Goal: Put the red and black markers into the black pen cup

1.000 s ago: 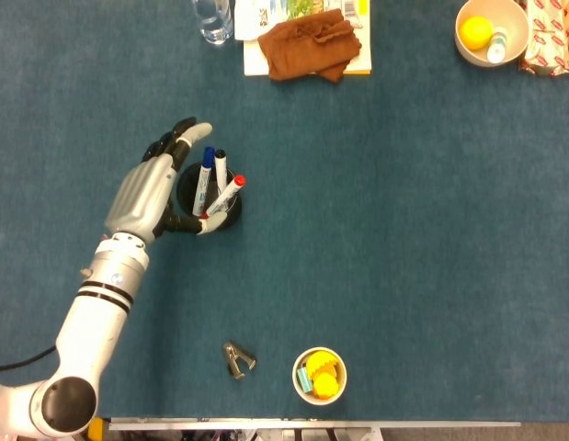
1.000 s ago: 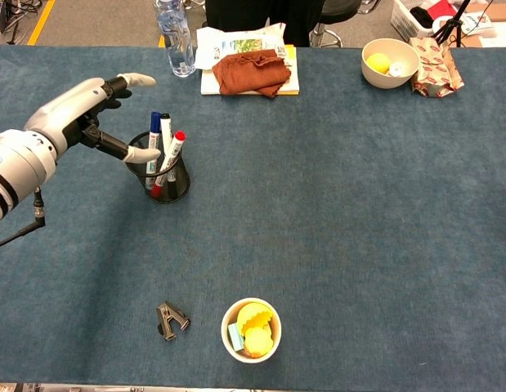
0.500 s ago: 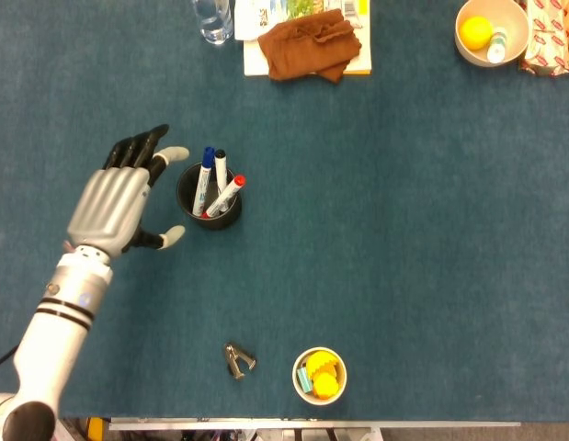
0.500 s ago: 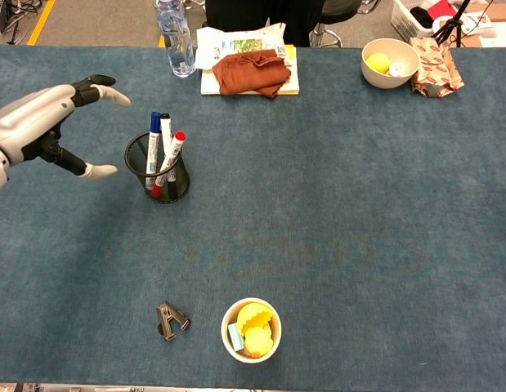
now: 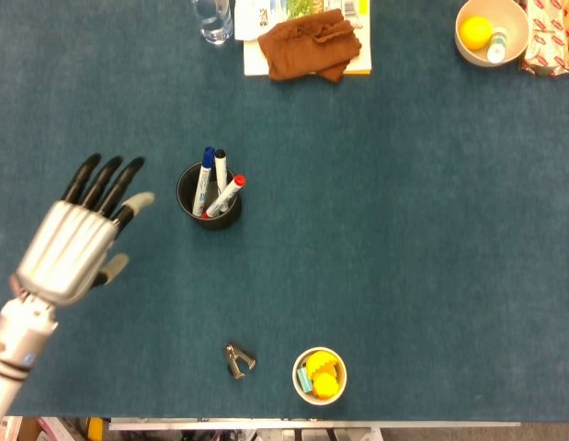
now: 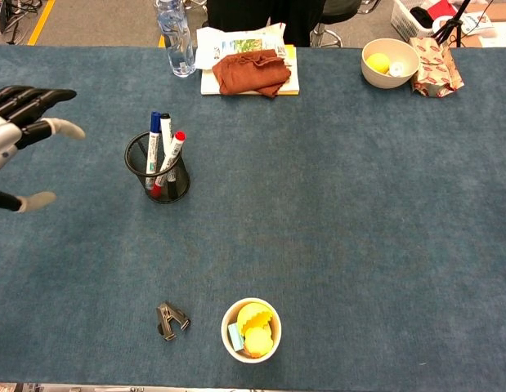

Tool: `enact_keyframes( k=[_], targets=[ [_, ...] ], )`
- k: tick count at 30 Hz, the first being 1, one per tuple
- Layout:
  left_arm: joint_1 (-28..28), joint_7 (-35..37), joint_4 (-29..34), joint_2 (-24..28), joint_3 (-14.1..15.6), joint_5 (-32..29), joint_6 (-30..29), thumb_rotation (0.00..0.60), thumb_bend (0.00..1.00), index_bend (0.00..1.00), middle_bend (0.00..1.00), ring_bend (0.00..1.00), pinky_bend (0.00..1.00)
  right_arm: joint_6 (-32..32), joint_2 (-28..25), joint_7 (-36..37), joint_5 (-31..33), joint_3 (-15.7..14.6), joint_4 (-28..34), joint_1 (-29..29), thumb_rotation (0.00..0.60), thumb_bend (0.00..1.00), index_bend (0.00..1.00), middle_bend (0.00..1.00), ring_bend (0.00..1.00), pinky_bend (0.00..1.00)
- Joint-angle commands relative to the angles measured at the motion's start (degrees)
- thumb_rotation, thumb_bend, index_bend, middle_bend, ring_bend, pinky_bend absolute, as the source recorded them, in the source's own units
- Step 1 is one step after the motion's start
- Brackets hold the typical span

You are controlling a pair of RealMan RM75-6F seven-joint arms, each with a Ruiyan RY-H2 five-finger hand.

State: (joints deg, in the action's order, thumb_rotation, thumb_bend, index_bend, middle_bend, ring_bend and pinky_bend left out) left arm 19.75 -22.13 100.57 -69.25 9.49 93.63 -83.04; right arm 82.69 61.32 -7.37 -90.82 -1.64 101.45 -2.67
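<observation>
— Blue carpet-like cloth covers the desk point(image 5: 403, 230). Where are the markers?

— All stand in the black mesh pen cup point(image 5: 209, 197) point(image 6: 158, 169), left of the desk's middle. The red-capped marker point(image 5: 226, 195) point(image 6: 172, 153) leans with its cap up and toward the right edge. The black-capped marker point(image 5: 221, 167) point(image 6: 165, 135) and a blue-capped marker point(image 5: 204, 180) point(image 6: 154, 140) stand nearly upright, caps up, long axes tipped slightly toward the far edge.

— And the robot's hand?

— The left hand point(image 5: 74, 239) point(image 6: 11, 122) hovers near the left edge, well apart from the cup. It holds nothing; its fingers point(image 5: 105, 180) are stretched out and spread, pointing toward the far edge, silver back of the hand facing up. No right hand shows in either view.

— Anything else on the desk?

— A small metal staple remover point(image 5: 238, 360) and a cream cup of yellow items point(image 5: 320, 375) sit near the front edge. A brown cloth point(image 5: 307, 44) lies on a book at the far edge, beside a clear plastic bottle point(image 6: 174, 37). A cream bowl holding a yellow ball point(image 5: 491, 31) sits near the far right corner.
</observation>
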Motion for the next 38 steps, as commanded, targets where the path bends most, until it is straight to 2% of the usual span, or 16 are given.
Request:
enact_keyframes(
  k=[1, 6, 12, 18, 25, 38],
  targets=[
    [-4.2, 1.1, -4.0, -1.6, 2.2, 3.0, -3.9, 0.6, 0.18, 0.26, 0.0, 0.0, 0.0, 0.0, 0.0, -0.1, 0.1, 0.0, 0.0, 0.0, 0.6, 0.0, 0.24, 0.26, 0.18, 0.35],
    [-7.7, 3.6, -6.7, -2.8, 2.5, 3.7, -6.6, 0.6, 0.18, 0.26, 0.01, 0.0, 0.0, -0.2, 0.2, -0.3, 0.2, 0.0, -0.2, 0.0, 0.6, 0.0, 0.24, 0.26, 0.18, 0.35],
    [-10.5, 9.0, -10.3, -4.0, 1.2, 3.3, -9.4, 0.6, 0.18, 0.28, 0.03, 0.0, 0.01, -0.6, 0.6, -0.8, 0.5, 0.1, -0.5, -0.1, 0.6, 0.0, 0.24, 0.26, 0.18, 0.35],
    [-11.2, 12.0, -11.2, -4.0, -0.1, 2.3, -8.2, 0.6, 0.18, 0.28, 0.04, 0.0, 0.01, -0.6, 1.1, -1.5, 0.4, 0.1, -1.0, -0.3, 0.6, 0.0, 0.24, 0.26, 0.18, 0.35],
    [-11.7, 13.0, -11.7, -4.3, -0.8, 1.5, -6.3, 0.6, 0.18, 0.29, 0.04, 0.0, 0.02, 1.6, 2.5, 0.4, -2.6, 0.1, -3.3, -0.2, 0.6, 0.0, 0.24, 0.27, 0.18, 0.35],
    [-12.6, 13.7, -12.5, -4.5, -2.7, 0.1, -4.4, 0.6, 0.18, 0.29, 0.05, 0.0, 0.02, -0.1, 1.9, 1.1, -0.8, 0.5, -3.4, -0.8, 0.6, 0.0, 0.27, 0.27, 0.18, 0.35]
  ],
)
